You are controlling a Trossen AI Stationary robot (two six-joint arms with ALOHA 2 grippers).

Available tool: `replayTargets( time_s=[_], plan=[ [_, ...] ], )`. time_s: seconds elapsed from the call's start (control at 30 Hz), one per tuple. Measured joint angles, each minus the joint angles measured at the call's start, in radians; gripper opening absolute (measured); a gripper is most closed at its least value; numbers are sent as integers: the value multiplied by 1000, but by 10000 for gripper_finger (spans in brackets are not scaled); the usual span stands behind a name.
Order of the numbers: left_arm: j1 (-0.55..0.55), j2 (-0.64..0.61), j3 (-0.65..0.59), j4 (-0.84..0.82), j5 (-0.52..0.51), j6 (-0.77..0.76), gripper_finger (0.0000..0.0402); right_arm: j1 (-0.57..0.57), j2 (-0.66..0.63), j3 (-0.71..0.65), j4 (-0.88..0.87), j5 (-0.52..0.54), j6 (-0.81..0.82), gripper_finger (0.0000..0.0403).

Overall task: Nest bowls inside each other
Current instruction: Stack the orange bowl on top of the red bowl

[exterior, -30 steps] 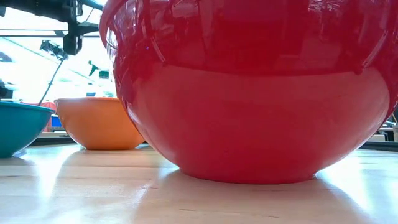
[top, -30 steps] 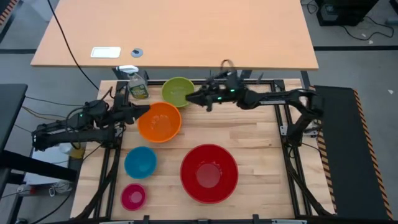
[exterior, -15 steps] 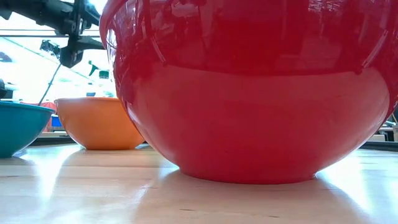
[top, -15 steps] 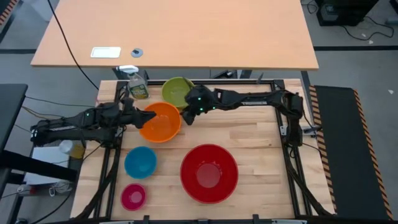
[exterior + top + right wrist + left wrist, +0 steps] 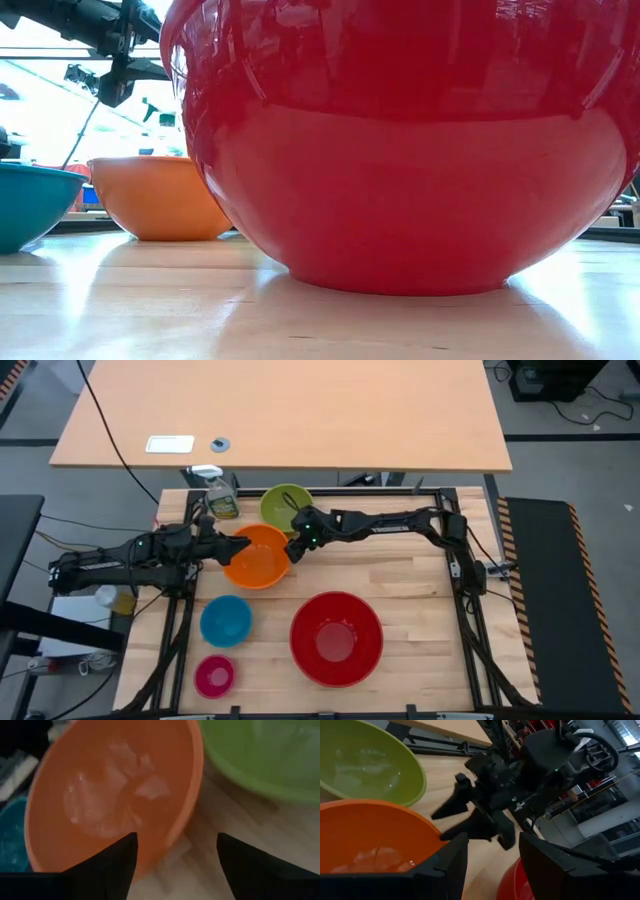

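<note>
The orange bowl stands upright on the table, with the yellow-green bowl just beyond it. The blue bowl, pink bowl and big red bowl stand nearer the front edge. My right gripper is open and slants down over the orange bowl's right rim. One finger is above the bowl's inside and the other is outside it. My left gripper is open above the left rim, clear of it in the low view.
A green spray bottle stands at the far left, close behind my left arm. The yellow-green bowl nearly touches the orange one. Bare wood lies right of the orange bowl and beyond the red bowl. The red bowl fills most of the low view.
My right gripper has swung from beside the yellow-green bowl toward the table's left and near edge. It has come down and tipped steeply downward onto the orange bowl's right rim. My left gripper has dipped a little over the left rim. No bowl has moved.
</note>
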Motion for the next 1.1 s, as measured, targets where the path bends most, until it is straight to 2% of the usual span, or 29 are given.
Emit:
replayTargets(
  time_s=[0.13, 0.3, 0.7, 0.77, 0.9, 1.1],
  plan=[
    [0, 6, 0, 0, 1, -5, 181, 1, 35, 0, 33, -14, -1, 262],
    [1, 11, 0, 3, 2, -7, 181, 1, 79, 0, 38, -44, 27, 220],
    [0, 11, 0, 20, 26, 2, 181, 1, 71, -2, -21, -41, 26, 52],
    [0, 11, 0, 20, 26, 2, 181, 0, 65, -1, -44, -80, 25, 26],
    [0, 11, 0, 20, 26, 4, 181, -1, 47, -1, -100, -142, -8, 18],
    [0, 11, 0, 29, 25, 51, 181, -8, -3, -2, -166, -139, -41, 26]
  ],
)
